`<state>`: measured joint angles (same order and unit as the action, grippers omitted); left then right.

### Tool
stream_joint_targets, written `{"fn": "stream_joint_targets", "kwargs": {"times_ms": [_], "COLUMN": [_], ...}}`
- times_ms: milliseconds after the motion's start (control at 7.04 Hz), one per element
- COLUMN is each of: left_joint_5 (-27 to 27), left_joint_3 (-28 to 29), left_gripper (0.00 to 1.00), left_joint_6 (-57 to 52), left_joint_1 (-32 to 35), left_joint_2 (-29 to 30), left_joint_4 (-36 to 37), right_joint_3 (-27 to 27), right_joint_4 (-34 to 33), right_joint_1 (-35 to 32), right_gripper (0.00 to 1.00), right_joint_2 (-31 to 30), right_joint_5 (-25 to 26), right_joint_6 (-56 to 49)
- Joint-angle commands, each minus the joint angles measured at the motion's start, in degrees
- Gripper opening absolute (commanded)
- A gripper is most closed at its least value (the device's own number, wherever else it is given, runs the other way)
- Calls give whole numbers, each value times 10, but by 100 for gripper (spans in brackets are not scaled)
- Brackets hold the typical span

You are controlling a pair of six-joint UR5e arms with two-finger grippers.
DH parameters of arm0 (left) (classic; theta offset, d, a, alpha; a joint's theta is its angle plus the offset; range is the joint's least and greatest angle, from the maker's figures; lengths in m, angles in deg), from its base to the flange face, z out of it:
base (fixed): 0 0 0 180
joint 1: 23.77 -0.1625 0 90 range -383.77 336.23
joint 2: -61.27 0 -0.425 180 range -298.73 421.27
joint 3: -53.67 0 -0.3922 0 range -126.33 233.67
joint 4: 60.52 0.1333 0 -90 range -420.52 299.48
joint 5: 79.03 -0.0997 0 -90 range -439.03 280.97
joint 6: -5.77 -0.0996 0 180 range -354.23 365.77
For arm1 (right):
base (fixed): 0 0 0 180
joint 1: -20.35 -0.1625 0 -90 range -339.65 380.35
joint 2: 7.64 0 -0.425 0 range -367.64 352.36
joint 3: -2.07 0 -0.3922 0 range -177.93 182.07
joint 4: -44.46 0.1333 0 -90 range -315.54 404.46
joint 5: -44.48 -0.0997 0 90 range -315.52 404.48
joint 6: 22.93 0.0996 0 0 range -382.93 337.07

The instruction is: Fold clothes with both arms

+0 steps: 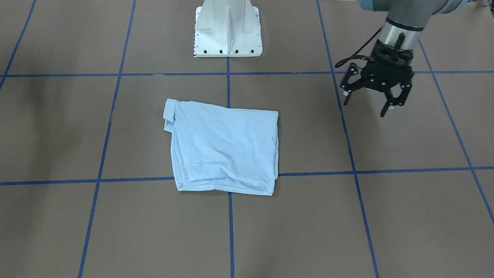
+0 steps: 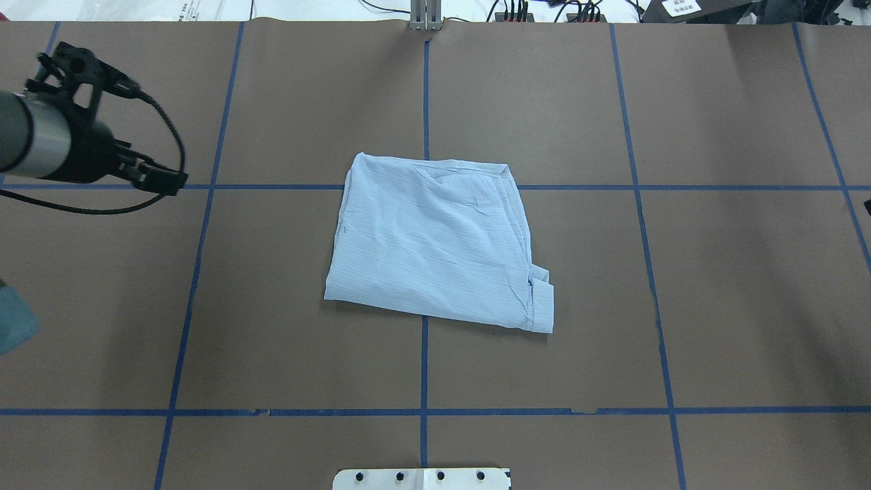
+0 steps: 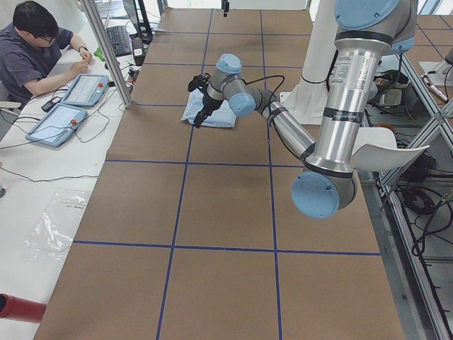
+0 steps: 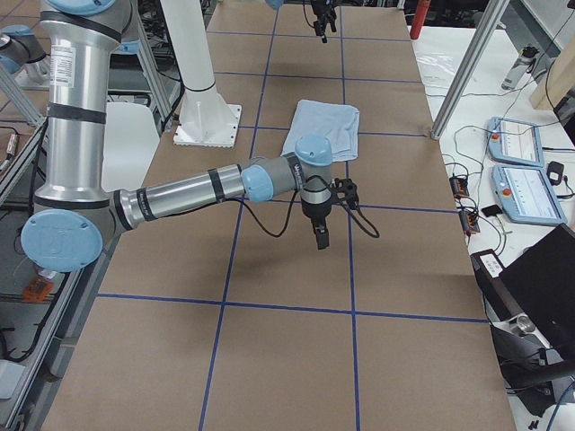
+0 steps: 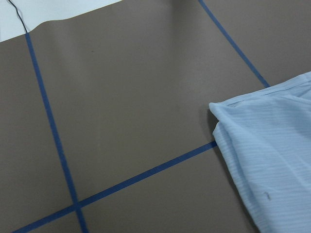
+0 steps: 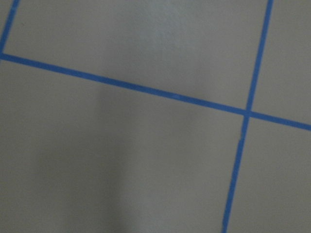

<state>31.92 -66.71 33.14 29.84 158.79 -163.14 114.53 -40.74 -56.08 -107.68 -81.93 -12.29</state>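
The light-blue pinstriped shirt (image 1: 225, 148) lies folded into a rough rectangle at the middle of the brown table, and it also shows in the overhead view (image 2: 435, 241). A folded cuff or collar end sticks out at one corner (image 2: 541, 306). My left gripper (image 1: 368, 101) is open and empty, hovering above the table well off to the shirt's side; the overhead view shows it at the left edge (image 2: 116, 122). The left wrist view shows only a shirt corner (image 5: 272, 160). My right gripper (image 4: 319, 224) hangs over bare table away from the shirt; it is open.
The white pedestal base (image 1: 227, 31) stands at the robot's side of the table. Blue tape lines (image 2: 425, 408) grid the brown surface. An operator (image 3: 35, 42) sits with tablets beyond the table's far edge. Cables (image 2: 544, 10) run along that edge.
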Motion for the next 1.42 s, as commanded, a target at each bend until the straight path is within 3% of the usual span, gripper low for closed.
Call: {"fn": "stream_joint_targets", "kwargs": {"times_ms": [0,284,568,710,994,1278], "left_joint_5": [69,88,221,258,258,259], "left_joint_3": [12,41,148,193,181,177], "left_gripper": [100,100,100,100,100,100], "left_joint_6": [-48,-76,-257,-258,-258,-256], "left_joint_1": [84,231,342,354,383,395], "left_joint_2": [-98,-141,-181,-188,-183,-180], "left_joint_4": [0,4,10,46,127,122], "right_joint_3": [1,-28,-54,-57,-67,-77], "right_joint_4": [0,-8,-2,-1,-2,1], "right_joint_1": [-94,-159,-159,-159,-159,-159], "right_gripper": [100,100,100,100,100,100], "right_joint_2": [-79,-93,-88,-89,-87,-82], "right_joint_5": [-15,-28,-37,-36,-65,-122], "right_joint_6": [-45,-169,-165,-165,-162,-161]}}
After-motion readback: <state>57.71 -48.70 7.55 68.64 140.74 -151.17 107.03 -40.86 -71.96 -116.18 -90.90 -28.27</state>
